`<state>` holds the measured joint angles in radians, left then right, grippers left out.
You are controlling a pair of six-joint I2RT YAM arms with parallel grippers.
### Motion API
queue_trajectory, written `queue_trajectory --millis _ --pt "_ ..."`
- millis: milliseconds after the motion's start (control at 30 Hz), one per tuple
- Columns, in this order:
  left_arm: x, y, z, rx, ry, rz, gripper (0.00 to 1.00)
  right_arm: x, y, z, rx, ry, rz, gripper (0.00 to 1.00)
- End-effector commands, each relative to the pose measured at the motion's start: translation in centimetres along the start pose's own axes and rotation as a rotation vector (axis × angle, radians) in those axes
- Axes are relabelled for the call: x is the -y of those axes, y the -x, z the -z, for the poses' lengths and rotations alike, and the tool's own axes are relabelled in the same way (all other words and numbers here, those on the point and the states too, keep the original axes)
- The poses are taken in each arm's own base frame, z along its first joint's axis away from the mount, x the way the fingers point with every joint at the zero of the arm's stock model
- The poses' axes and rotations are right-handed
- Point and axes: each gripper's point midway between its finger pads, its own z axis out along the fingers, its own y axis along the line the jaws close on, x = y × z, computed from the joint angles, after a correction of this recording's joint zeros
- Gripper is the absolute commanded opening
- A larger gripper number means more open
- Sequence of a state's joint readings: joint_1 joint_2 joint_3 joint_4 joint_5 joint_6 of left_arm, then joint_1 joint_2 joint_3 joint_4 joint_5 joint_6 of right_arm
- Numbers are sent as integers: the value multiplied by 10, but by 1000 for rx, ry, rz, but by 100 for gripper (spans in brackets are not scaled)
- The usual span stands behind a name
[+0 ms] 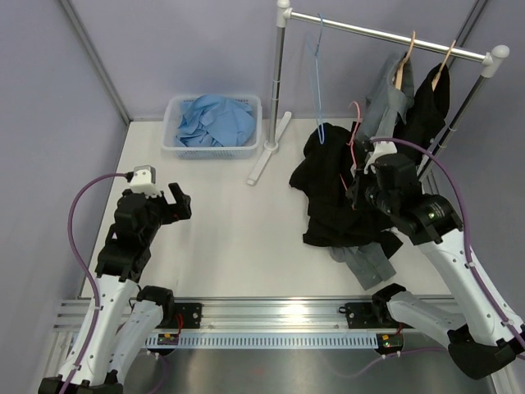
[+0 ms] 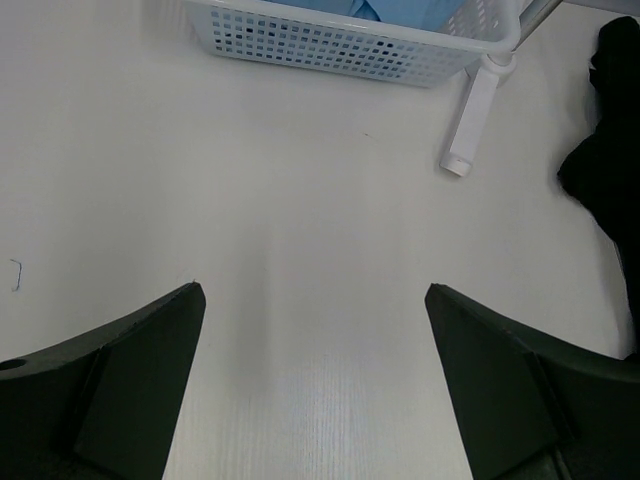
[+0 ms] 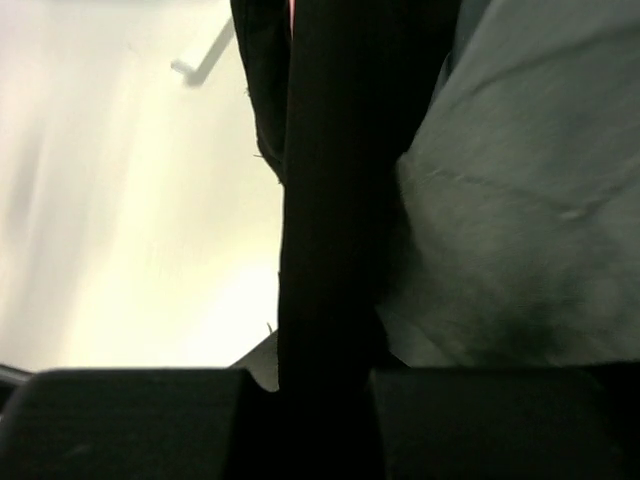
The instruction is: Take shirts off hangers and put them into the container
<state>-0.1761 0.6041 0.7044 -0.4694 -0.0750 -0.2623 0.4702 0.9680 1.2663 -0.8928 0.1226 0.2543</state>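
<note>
The bench (image 1: pixel 238 246) has a white top with a faint wood grain, which shows in the left wrist view. Plain walls (image 1: pixel 49 123) of pale violet stand around it. An aluminium track (image 1: pixel 271 308) lies along the near edge and carries both arm bases, and a purple cable (image 1: pixel 74 213) makes a loop beside the left arm.

At the far left stands the white basket (image 1: pixel 213 149) with perforated sides. The light blue shirt (image 1: pixel 215 121) lies crumpled inside it. At the far right is the white-and-chrome clothes rail (image 1: pixel 385 34), and its white foot bar (image 1: pixel 267 160) rests on the bench just beside the basket.

On the rail hang an empty blue hanger (image 1: pixel 318 74) and two wooden hangers (image 1: pixel 404 61). One wooden hanger carries the grey shirt (image 1: pixel 385 103), whose lower end lies on the bench. The other carries the hanging black shirt (image 1: pixel 428 107). The crumpled black shirt (image 1: pixel 328 185) hangs from the right gripper above the bench. The pink hanger (image 1: pixel 354 123) rises out of this shirt and is not on the rail.

The left gripper (image 1: pixel 182 202) hovers over bare bench near the left side, with its fingers (image 2: pixel 130 380) wide apart and holding nothing. The right gripper (image 1: pixel 358 185) is well above the bench, and its fingers (image 3: pixel 130 420) are clamped together on a fold of the crumpled black shirt, with grey cloth just beside it.

Small red marks (image 1: pixel 168 335) on the bases and a tiny dark mark (image 2: pixel 15 273) on the bench are too small to read.
</note>
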Motion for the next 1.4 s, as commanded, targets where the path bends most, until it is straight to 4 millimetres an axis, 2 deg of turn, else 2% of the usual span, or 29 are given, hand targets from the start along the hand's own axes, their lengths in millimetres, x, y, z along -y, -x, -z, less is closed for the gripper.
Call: queue_trajectory --millis 0,167,267,333,400,467,600,633,667,700,733,767,800,833,867,933,1000,1033,1100,1167,1233,1267,1367 --pt "8 15 2 51 -37 -8 99 -14 -13 0 -33 98 15 0" --pt "11 15 2 47 -55 -12 99 -50 -43 0 -106 298 87 0" --pt "14 16 2 48 -71 -15 99 -60 -61 -2 -157 332 143 0" --pt "17 16 2 46 -88 -17 99 -74 -76 -2 -196 375 206 0" --pt "24 18 4 48 -124 -20 99 -90 -81 0 -191 425 246 0" --pt "36 26 10 63 -188 -22 99 -103 -78 0 -177 478 251 0" --pt "72 48 31 90 -374 -11 99 -137 -50 2 -99 597 249 0" --pt "78 52 35 88 -403 5 99 -143 -50 -5 -114 606 256 0" --pt "87 63 43 103 -438 13 99 -151 -40 -4 -95 623 259 0" --pt "93 66 43 91 -462 24 99 -159 -35 -5 -80 644 261 0" --pt "102 70 50 83 -513 35 99 -169 -37 -9 -96 666 270 0" --pt "111 84 59 106 -546 33 99 -179 -26 -8 -66 692 272 0" --pt "116 88 60 101 -564 36 99 -187 -24 -7 -67 720 278 0" --pt "119 94 63 108 -577 38 99 -194 -26 -14 -82 728 283 0" --pt "124 100 66 114 -594 33 98 -205 -18 -11 -60 754 288 0" --pt "131 116 69 135 -603 34 97 -215 -20 -18 -81 774 301 0" --pt "143 128 76 154 -640 30 96 -226 -13 -17 -70 796 304 0" --pt "151 128 73 146 -648 29 95 -229 -16 -21 -83 801 308 0" --pt "158 138 71 166 -638 23 94 -239 -11 -16 -70 836 309 0" --pt "175 135 66 147 -665 -6 94 -246 -7 -15 -65 859 306 0" --pt "183 142 65 162 -663 -30 93 -250 -7 -14 -67 872 307 0" --pt "192 138 60 143 -673 -43 92 -251 -6 -14 -65 873 305 0" --pt "201 143 52 155 -652 -74 90 -253 -8 -13 -68 878 307 0"
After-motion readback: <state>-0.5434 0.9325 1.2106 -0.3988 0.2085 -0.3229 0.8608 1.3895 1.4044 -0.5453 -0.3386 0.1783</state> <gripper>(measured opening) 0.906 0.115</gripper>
